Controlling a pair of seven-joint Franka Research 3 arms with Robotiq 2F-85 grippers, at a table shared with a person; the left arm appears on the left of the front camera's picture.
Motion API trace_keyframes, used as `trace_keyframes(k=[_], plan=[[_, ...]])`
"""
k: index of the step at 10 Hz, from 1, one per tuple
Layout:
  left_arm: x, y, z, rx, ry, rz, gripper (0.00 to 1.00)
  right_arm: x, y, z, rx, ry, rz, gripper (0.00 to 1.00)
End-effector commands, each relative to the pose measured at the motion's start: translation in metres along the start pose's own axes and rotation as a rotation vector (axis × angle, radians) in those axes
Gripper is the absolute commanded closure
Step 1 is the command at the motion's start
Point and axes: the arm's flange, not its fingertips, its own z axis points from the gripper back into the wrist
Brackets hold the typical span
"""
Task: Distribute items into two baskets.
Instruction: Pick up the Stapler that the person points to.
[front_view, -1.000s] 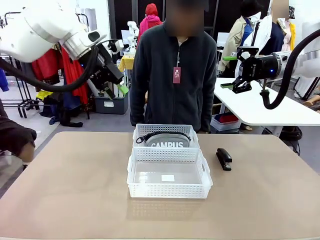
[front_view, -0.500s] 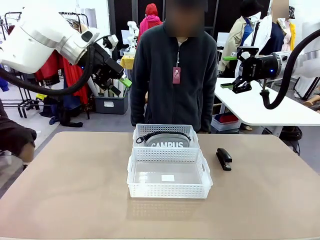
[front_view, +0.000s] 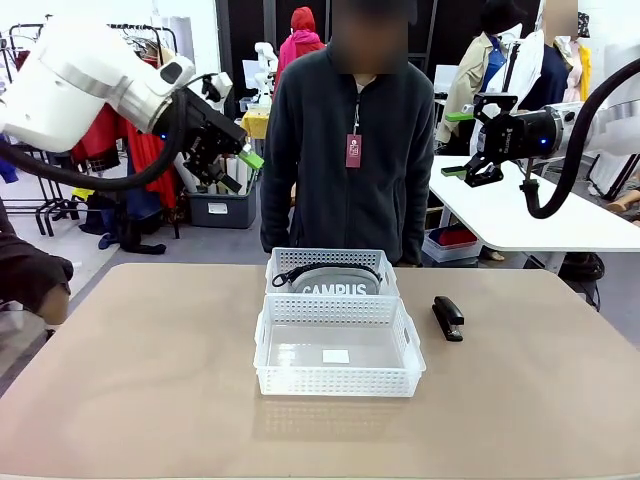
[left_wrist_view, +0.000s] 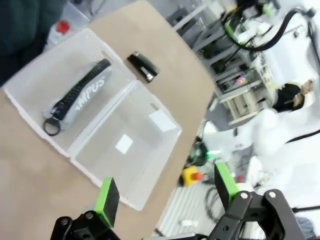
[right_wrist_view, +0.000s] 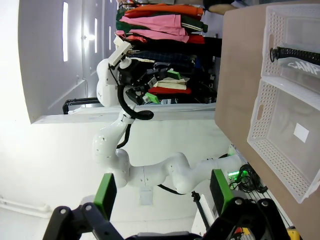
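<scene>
The grey pouch (front_view: 335, 283) with white lettering and a black strap lies in the far basket (front_view: 285, 258). The other basket (front_view: 338, 380) stands just in front of it, holding nothing but a white label (front_view: 336, 356) on its bottom. A small black stapler (front_view: 447, 317) lies on the table to the right of the baskets. My left gripper (front_view: 238, 163) hangs open high above the table's left side. My right gripper (front_view: 456, 144) is open too, high at the right. The left wrist view looks down on the pouch (left_wrist_view: 77, 95), the stapler (left_wrist_view: 142, 66) and both baskets between open fingers (left_wrist_view: 107, 199).
A person in a dark jacket (front_view: 345, 150) stands at the far edge of the tan table (front_view: 130, 390), right behind the baskets. A white table (front_view: 510, 215) and clothes racks stand farther back. In the right wrist view, the baskets (right_wrist_view: 287, 130) sit at the right edge.
My left arm has turned and its gripper has drifted a little to the right, still high up. The right arm, baskets, pouch and stapler have not moved.
</scene>
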Motion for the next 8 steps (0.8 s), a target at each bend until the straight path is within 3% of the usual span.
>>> trace_keyframes(k=[1, 3, 5, 8], plan=[[-0.008, 0.004, 0.023, -0.162, -0.129, 0.203, 0.0, 0.0, 0.003, 0.0, 0.0, -0.001, -0.005, 0.0], [-0.029, 0.001, 0.033, -0.328, -0.179, 0.363, 0.0, 0.0, 0.003, 0.0, 0.0, -0.001, -0.005, 0.0], [-0.041, 0.014, 0.044, -0.38, -0.264, 0.469, 0.0, 0.0, 0.003, 0.0, 0.0, -0.001, -0.005, 0.0], [-0.043, 0.042, 0.048, -0.516, -0.281, 0.463, 0.0, 0.0, 0.003, 0.0, 0.0, -0.001, -0.005, 0.0]])
